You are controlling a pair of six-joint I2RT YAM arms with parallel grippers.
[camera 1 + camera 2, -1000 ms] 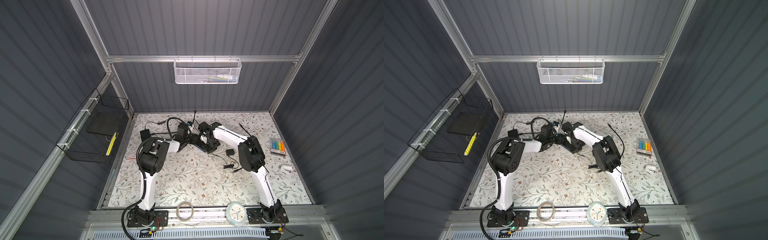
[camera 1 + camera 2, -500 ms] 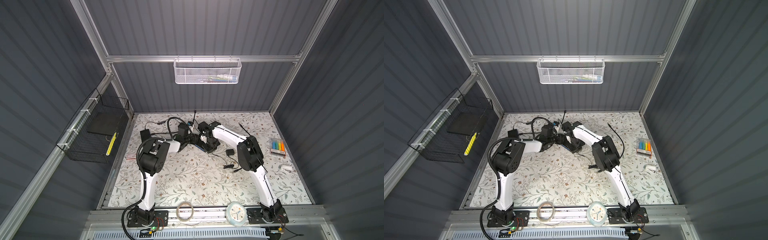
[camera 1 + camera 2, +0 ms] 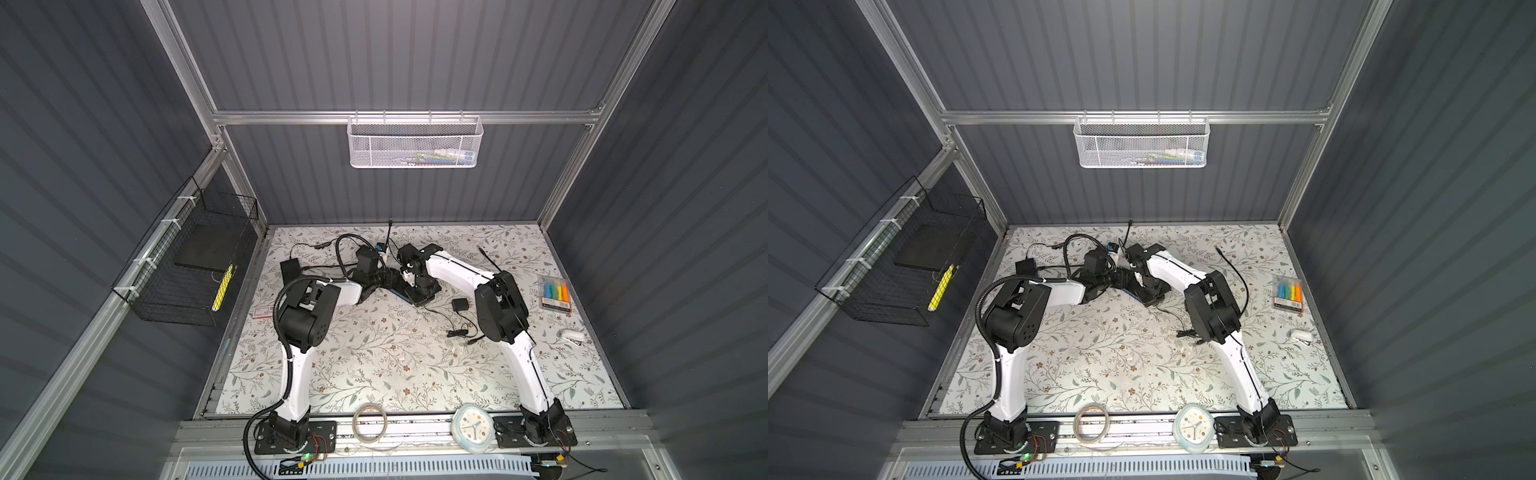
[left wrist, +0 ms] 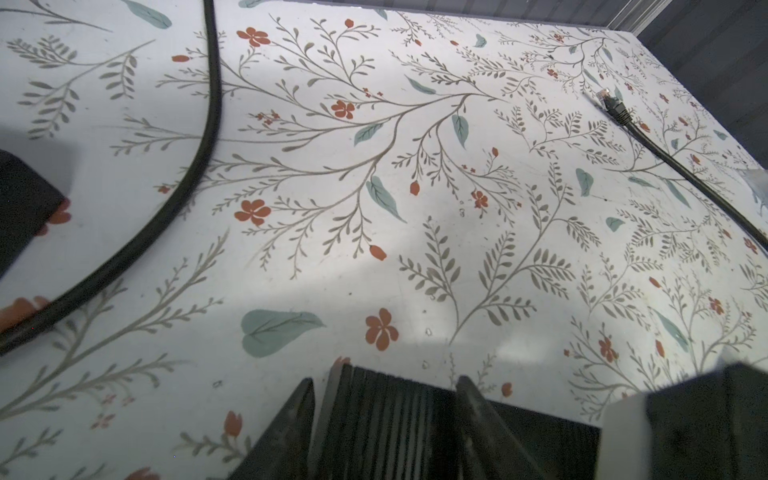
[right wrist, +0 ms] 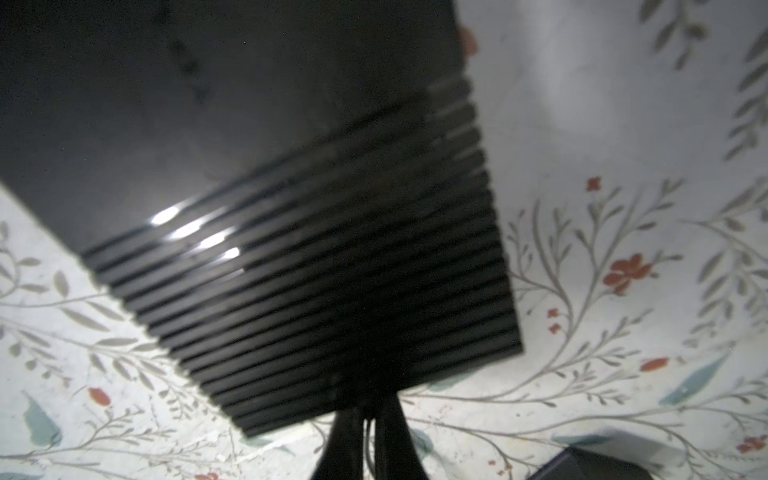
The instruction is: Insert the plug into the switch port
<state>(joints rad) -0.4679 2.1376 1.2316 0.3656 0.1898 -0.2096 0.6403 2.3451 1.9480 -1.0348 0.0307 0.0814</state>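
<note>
The switch is a flat black box with a ribbed end, lying on the flowered mat at the middle back. In the left wrist view my left gripper has its two fingers on either side of the switch's ribbed body, half open. My right gripper is shut, with its fingertips pressed against the ribbed edge of the switch. A thin wire runs down between its fingers. The plug at the wire's end is hidden by the fingertips. In both top views the two wrists meet over the switch.
A black network cable with a clear connector lies loose at the back right. A small power adapter with thin wire lies right of the switch. A thick black cable, marker pack, tape roll and clock are around.
</note>
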